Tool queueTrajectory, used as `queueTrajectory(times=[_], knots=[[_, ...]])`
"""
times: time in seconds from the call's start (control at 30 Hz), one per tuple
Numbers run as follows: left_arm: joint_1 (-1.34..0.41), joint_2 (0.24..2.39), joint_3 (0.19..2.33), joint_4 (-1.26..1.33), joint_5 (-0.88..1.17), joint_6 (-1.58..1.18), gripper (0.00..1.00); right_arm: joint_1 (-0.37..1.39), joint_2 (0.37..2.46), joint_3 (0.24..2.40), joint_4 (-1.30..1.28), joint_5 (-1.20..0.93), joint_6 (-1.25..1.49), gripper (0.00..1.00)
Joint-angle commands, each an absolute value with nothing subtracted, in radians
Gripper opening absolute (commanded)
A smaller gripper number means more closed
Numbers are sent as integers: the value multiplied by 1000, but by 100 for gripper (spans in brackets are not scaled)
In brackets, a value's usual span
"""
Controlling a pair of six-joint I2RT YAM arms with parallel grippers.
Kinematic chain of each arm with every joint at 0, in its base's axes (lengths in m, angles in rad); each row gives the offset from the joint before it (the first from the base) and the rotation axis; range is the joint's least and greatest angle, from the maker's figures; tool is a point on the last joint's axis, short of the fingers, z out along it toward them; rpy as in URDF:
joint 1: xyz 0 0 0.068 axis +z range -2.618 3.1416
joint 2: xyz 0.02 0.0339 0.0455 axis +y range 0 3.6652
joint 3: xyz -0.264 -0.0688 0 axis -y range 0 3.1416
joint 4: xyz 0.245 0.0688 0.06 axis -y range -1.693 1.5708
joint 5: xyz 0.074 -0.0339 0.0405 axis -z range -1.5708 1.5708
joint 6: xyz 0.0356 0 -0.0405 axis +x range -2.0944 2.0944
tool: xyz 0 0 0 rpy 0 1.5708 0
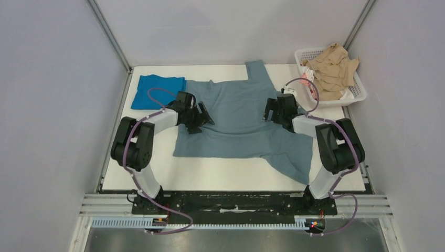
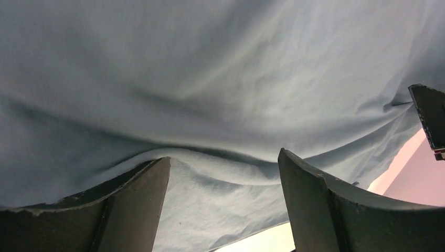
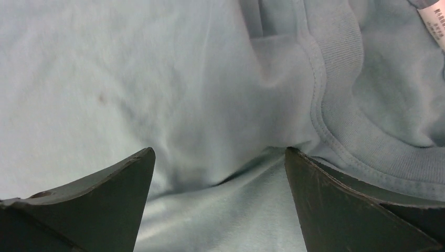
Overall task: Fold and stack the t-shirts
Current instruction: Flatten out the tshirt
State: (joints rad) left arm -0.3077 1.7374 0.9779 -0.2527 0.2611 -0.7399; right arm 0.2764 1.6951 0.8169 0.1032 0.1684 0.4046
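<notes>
The grey-blue t-shirt (image 1: 239, 118) lies spread across the middle of the white table, one sleeve toward the back, one toward the front right. The cobalt blue t-shirt (image 1: 157, 90) lies folded at the back left. My left gripper (image 1: 202, 116) is open and pressed down on the shirt's left part; cloth (image 2: 220, 79) fills the view and bunches between the jaws. My right gripper (image 1: 273, 111) is open on the shirt's right part near the collar (image 3: 341, 121), with a fold of cloth (image 3: 157, 79) between its jaws.
A white lattice basket (image 1: 357, 90) with beige clothes (image 1: 331, 68) stands at the back right corner. Grey walls close in the table on three sides. The bare white table (image 1: 220, 170) shows in front of the shirt's hem.
</notes>
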Motion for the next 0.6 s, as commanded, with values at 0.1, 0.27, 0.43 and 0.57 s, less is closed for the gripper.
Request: queueTrajectory(times=[0.1, 0.27, 0.43, 0.57], knots=[[-239, 1998, 1230, -372, 191, -692, 84, 200, 1965, 1109, 46, 72, 414, 98], [-225, 2027, 1348, -400, 226, -674, 84, 199, 1936, 1202, 18, 50, 359, 98], [-260, 1867, 1229, -343, 246, -672, 84, 207, 1652, 967, -38, 94, 313, 98], [-293, 1693, 1051, -304, 234, -692, 84, 205, 1407, 715, -142, 147, 332, 98]])
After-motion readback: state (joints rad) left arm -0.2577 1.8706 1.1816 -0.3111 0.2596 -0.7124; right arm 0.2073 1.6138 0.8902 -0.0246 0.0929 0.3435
